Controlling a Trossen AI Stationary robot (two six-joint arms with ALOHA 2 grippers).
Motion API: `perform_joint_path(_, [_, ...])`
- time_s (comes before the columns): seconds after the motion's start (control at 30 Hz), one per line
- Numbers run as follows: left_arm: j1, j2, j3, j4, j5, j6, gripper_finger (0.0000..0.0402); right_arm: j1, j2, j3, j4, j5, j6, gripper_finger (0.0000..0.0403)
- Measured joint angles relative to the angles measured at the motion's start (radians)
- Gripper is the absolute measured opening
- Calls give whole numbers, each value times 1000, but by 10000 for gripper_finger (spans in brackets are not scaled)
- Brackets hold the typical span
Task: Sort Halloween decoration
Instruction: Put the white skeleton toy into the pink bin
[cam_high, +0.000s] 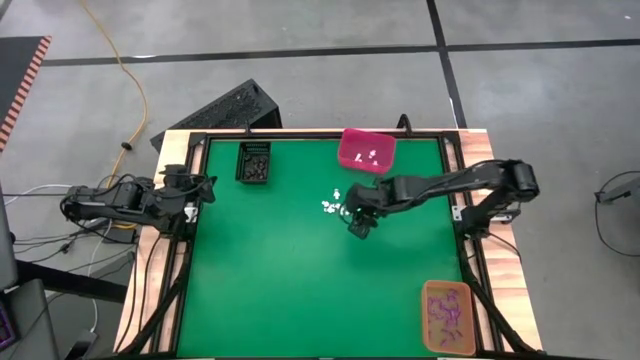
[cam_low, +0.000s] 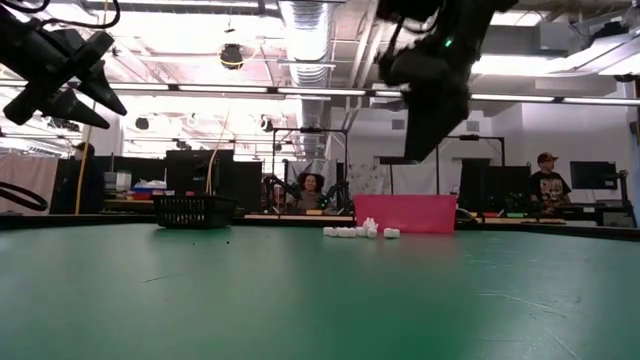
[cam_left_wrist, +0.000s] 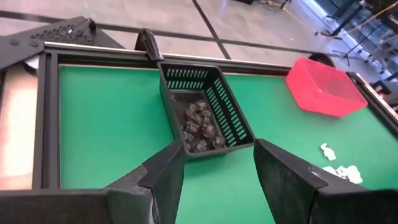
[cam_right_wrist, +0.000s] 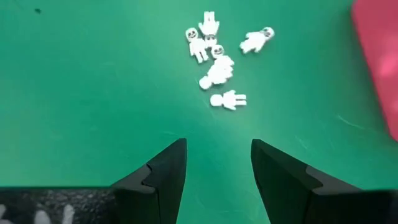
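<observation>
One camera looks straight down on the whole table (cam_high: 300, 280). One sits level at its surface, facing the room. Each wrist camera looks close past its own fingers; all share the white figures (cam_right_wrist: 217, 65).

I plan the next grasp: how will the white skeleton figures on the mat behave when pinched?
The white skeleton figures lie flat, so probably will not roll. They look tiny and light, likely sliding if nudged. Clustered closely, one pinch may catch two.

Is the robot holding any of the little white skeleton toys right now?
No. The right gripper is open and empty above the white trinkets; the left gripper is open and empty too.
</observation>
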Motion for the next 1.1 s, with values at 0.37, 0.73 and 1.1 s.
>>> perform_joint_path(0.37, [0,0,0,-1,97,77,183,-90,178,0,178,-200,-547,207])
perform_joint_path(0.73, [0,0,0,-1,140,92,183,-199,284,0,173,-253,-781,207])
perform_joint_path(1.1, [0,0,0,-3,124,91,183,-223,298,0,222,-260,-853,207])
